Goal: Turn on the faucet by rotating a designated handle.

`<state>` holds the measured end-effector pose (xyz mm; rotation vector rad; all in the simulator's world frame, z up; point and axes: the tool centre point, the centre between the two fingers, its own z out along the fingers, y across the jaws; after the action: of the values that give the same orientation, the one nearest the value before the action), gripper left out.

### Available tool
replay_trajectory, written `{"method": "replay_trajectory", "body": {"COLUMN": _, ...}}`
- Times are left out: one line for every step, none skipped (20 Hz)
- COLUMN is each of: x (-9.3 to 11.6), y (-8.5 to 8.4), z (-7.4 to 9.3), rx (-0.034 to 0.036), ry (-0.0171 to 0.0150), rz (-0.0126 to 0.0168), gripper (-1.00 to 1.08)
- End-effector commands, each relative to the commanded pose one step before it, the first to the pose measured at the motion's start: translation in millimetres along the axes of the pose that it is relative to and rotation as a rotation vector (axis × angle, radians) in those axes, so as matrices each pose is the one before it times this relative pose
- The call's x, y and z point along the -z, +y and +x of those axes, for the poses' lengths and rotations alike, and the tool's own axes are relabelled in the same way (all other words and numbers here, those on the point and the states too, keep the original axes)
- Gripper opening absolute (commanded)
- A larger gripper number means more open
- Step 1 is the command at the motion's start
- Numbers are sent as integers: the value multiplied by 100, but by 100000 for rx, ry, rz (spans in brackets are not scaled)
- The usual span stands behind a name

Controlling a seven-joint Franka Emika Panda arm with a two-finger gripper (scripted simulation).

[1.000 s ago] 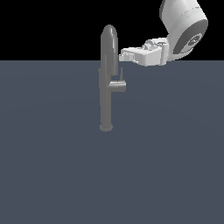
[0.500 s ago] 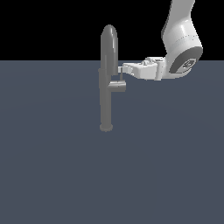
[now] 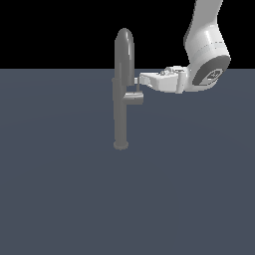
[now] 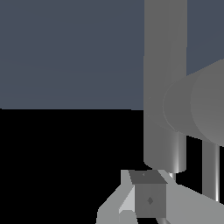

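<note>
1. The handle (image 3: 133, 97) juts from the faucet (image 3: 122, 89) column toward the exterior view's right.
2. The gripper (image 3: 141, 79) is just above it; whether its fingers are apart, I cannot tell.
3. Risk: fingers may slip off the thin lever pin (image 3: 137, 87).

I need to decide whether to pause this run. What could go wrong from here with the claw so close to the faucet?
The claw sits just above the handle, beside the faucet column; pressing on could bump the column rather than turn anything. The thin lever pin is a small target, so the fingertips may slip off it. Whether the claw is open cannot be told.
</note>
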<state>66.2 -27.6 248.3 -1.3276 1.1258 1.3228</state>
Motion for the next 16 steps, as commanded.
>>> {"method": "replay_trajectory", "body": {"x": 17, "y": 379, "z": -192, "rx": 40, "ry": 24, "rz": 31, "gripper": -100}}
{"method": "replay_trajectory", "body": {"x": -2, "y": 235, "z": -104, "rx": 0, "ry": 0, "rz": 0, "gripper": -100}}
{"method": "replay_trajectory", "body": {"x": -2, "y": 238, "z": -105, "rx": 0, "ry": 0, "rz": 0, "gripper": -100}}
{"method": "replay_trajectory", "body": {"x": -2, "y": 241, "z": -106, "rx": 0, "ry": 0, "rz": 0, "gripper": -100}}
{"method": "replay_trajectory", "body": {"x": -2, "y": 243, "z": -107, "rx": 0, "ry": 0, "rz": 0, "gripper": -100}}
{"method": "replay_trajectory", "body": {"x": -2, "y": 246, "z": -109, "rx": 0, "ry": 0, "rz": 0, "gripper": -100}}
{"method": "replay_trajectory", "body": {"x": -1, "y": 248, "z": -110, "rx": 0, "ry": 0, "rz": 0, "gripper": -100}}
{"method": "replay_trajectory", "body": {"x": -1, "y": 251, "z": -111, "rx": 0, "ry": 0, "rz": 0, "gripper": -100}}
{"method": "replay_trajectory", "body": {"x": 0, "y": 254, "z": -113, "rx": 0, "ry": 0, "rz": 0, "gripper": -100}}
{"method": "replay_trajectory", "body": {"x": 0, "y": 257, "z": -114, "rx": 0, "ry": 0, "rz": 0, "gripper": -100}}
{"method": "replay_trajectory", "body": {"x": 0, "y": 0, "z": 0, "rx": 0, "ry": 0, "rz": 0, "gripper": -100}}
{"method": "replay_trajectory", "body": {"x": 14, "y": -350, "z": 293, "rx": -82, "ry": 116, "rz": 344, "gripper": -100}}
{"method": "replay_trajectory", "body": {"x": 11, "y": 279, "z": -7, "rx": 0, "ry": 0, "rz": 0, "gripper": -100}}
{"method": "replay_trajectory", "body": {"x": -17, "y": 278, "z": -14, "rx": 17, "ry": -28, "rz": -61, "gripper": -100}}
{"method": "replay_trajectory", "body": {"x": 11, "y": 284, "z": -8, "rx": 0, "ry": 0, "rz": 0, "gripper": -100}}
{"method": "replay_trajectory", "body": {"x": 12, "y": 287, "z": -8, "rx": 0, "ry": 0, "rz": 0, "gripper": -100}}
